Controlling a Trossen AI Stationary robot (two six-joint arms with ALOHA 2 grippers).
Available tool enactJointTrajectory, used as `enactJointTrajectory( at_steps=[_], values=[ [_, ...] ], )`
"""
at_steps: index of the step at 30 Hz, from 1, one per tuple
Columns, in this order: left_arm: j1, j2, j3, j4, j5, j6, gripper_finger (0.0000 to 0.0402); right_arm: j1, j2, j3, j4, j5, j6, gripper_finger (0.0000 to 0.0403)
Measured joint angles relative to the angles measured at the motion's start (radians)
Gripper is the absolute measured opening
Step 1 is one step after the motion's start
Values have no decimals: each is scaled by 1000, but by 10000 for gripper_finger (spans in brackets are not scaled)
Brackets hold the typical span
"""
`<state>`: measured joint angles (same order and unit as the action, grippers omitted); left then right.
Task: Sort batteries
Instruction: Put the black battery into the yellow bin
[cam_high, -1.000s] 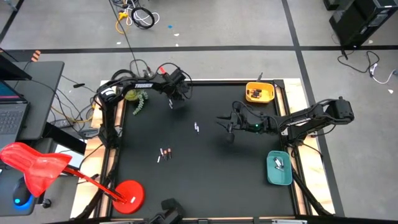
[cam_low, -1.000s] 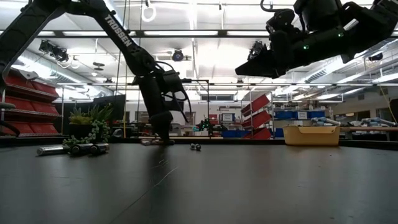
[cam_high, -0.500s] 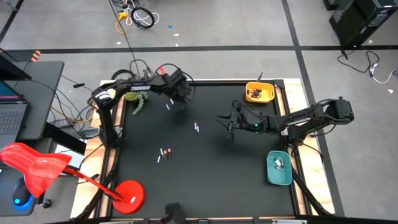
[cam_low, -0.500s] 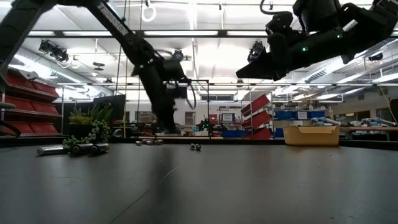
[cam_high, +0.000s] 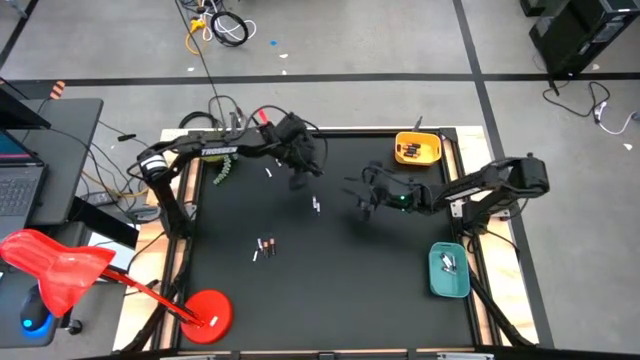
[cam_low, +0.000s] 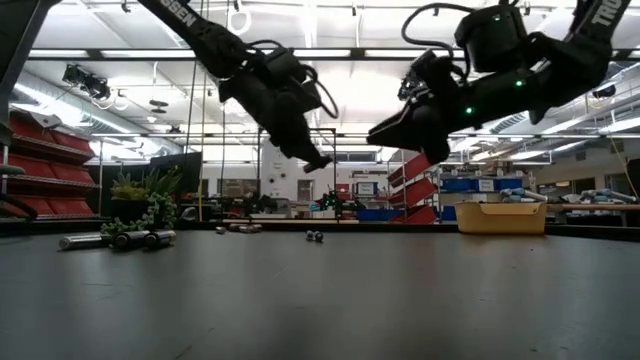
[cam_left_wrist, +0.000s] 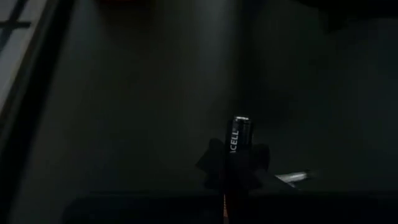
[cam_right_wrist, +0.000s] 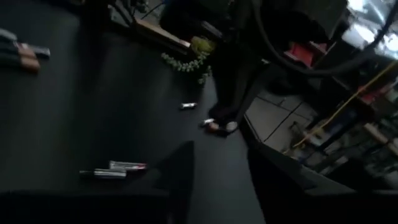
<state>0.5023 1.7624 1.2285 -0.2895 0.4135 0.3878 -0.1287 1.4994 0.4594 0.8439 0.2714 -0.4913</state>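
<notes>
Small batteries lie loose on the black table: a pair (cam_high: 316, 205) mid-table, a cluster (cam_high: 265, 246) nearer the front, and one (cam_high: 268, 172) at the far left. My left gripper (cam_high: 304, 180) hangs above the table near the far edge, shut on a dark battery (cam_left_wrist: 239, 138) lettered "CELL". My right gripper (cam_high: 362, 196) hovers to the right of the pair, open, with nothing between its fingers (cam_right_wrist: 180, 180). A yellow tray (cam_high: 418, 149) and a teal tray (cam_high: 448, 271) hold more batteries. My left gripper pinches the battery between its two fingers (cam_left_wrist: 214, 163) at the battery's rear part. The battery lies along the fingers, and its free end (cam_left_wrist: 241, 120) sticks out past their tips. It is lifted clear of the table and slants downward with the gripper (cam_low: 318, 160).
A small green plant (cam_high: 222, 166) lies at the table's far left edge. A red stand (cam_high: 205, 312) sits on the table at its near left corner. Wooden borders run along both sides of the table. Bare black surface stretches between the loose batteries and the trays.
My left gripper has risen from the table at the far left and swung toward the centre. It has tipped to a slant and carried the battery up clear of the table. One battery stays where that gripper was. My right gripper has rolled and shifted slightly left and down.
</notes>
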Motion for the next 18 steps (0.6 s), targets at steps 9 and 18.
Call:
enactJointTrajectory(
  at_steps=[9,18],
  values=[
    [-62,3,0,20,0,-52,0,3,118,126,-41,2,-167,213],
    [-67,2,1,35,36,-116,0,17,150,150,-58,4,-220,187]
  ],
)
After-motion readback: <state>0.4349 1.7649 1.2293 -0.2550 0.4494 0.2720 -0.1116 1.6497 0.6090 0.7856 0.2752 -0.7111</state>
